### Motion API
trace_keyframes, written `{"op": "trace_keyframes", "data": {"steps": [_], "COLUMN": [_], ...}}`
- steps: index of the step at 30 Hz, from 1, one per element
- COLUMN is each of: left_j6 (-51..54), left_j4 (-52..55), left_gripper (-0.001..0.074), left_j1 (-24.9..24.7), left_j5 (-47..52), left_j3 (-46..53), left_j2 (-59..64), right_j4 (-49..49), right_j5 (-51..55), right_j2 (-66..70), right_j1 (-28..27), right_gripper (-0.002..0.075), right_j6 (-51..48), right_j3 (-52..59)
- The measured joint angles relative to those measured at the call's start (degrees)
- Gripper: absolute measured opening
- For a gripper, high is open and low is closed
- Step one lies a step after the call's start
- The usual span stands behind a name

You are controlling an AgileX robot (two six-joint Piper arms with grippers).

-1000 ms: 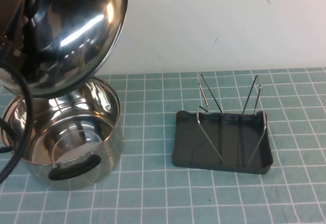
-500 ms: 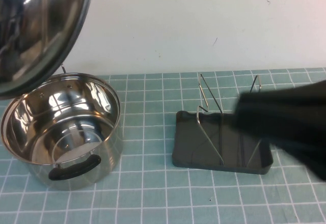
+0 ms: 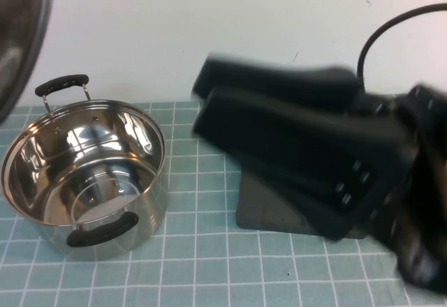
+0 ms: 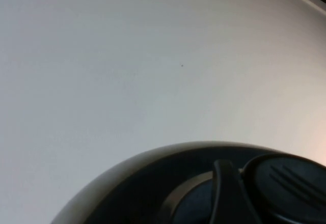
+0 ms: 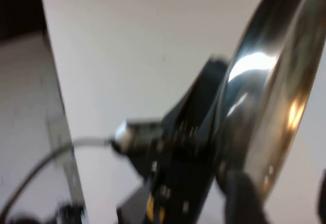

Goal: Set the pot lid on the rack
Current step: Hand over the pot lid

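Two arms show: the left end effector grips the pot lid by its knob, high at the bench's left above the pot. Right end effector, fingers about half open, hovers over the rack.

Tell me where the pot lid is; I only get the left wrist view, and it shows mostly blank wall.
Observer: The pot lid is up in the air at the robot's far left, higher than the open pot, with the left gripper shut on it.
Operator: Is the rack free for it?
Observer: Not right now. The right gripper and its arm hang in front of the rack and hide most of it in the high view.
Operator: Is the right one carrying anything?
Observer: No. Its fingers are apart and empty, and its wrist camera faces the lid.
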Motion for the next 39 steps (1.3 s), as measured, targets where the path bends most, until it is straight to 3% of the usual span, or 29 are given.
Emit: {"op": "trace_keyframes", "data": {"steps": [3,7,16,22,26,28,30,32,35,39], "left_j6": [-4.4,-8.49,-9.43,-9.72,-10.58,-12.13,-14.25,-17.24,-23.69,-28.18], "left_j4": [1.82,4.49,7.18,14.5,18.27,19.1,19.78,20.42,23.62,27.26], "left_gripper": [0.0328,0.0328,0.0328,0.0328,0.0328,0.0328,0.0358,0.0468,0.0619,0.068], "left_j1": [0.0,0.0,0.0,0.0,0.0,0.0,0.0,0.0,0.0,0.0], "left_j5": [1.47,1.95,2.24,2.24,2.04,2.04,2.04,1.86,3.5,6.13], "left_j3": [0.0,0.0,0.0,0.0,-0.02,-0.02,-0.12,-0.25,-0.51,-0.78], "left_j2": [-0.15,-0.15,-0.29,-0.38,-0.54,-0.52,-0.57,-0.65,-0.86,-1.09], "right_j4": [5.26,4.18,1.82,-1.85,-5.39,-6.26,-7.11,-7.52,-7.39,-7.39], "right_j5": [-0.29,-1.57,-1.99,-2.12,-2.42,-2.53,-2.71,-1.59,-1.47,-0.37], "right_j2": [0.7,2.94,10.3,14.92,16.68,17.28,17.97,18.6,19.34,19.65], "right_j1": [0.0,0.4,2.83,2.83,2.83,2.83,2.83,2.83,2.72,2.6], "right_gripper": [0.0459,0.0571,0.0596,0.0594,0.0518,0.0416,0.0256,0.0134,0.0127,0.0126], "right_j6": [4.02,7.93,11.96,14.25,14.34,13.84,12.26,10.56,10.3,7.86], "right_j3": [-0.25,-3.79,-14.79,-21.62,-24.72,-25.25,-25.35,-25.35,-25.35,-25.35]}}
